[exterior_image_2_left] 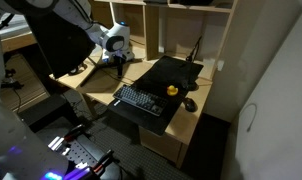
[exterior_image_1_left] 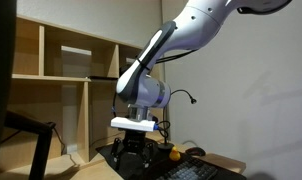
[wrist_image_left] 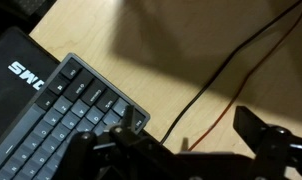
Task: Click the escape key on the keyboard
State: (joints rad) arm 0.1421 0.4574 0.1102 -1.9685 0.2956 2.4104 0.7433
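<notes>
The black keyboard (exterior_image_2_left: 141, 102) lies on a black desk mat (exterior_image_2_left: 176, 72) on the wooden desk. In the wrist view only one end of the keyboard (wrist_image_left: 51, 120) shows at the lower left, and a corner key sits beside my left finger. My gripper (wrist_image_left: 191, 140) is open and empty, its fingers wide apart over bare wood and cables just past that end. In both exterior views the gripper (exterior_image_1_left: 134, 152) (exterior_image_2_left: 111, 60) hangs low over the desk by the keyboard's (exterior_image_1_left: 196, 170) end. I cannot tell whether a finger touches a key.
A black cable (wrist_image_left: 221, 70) and a thin red cable (wrist_image_left: 206, 130) run across the wood under the gripper. A yellow object (exterior_image_2_left: 172, 90) lies on the mat, and a black mouse (exterior_image_2_left: 190, 104) on the wood beside it. Wooden shelves (exterior_image_1_left: 71, 70) stand behind the desk.
</notes>
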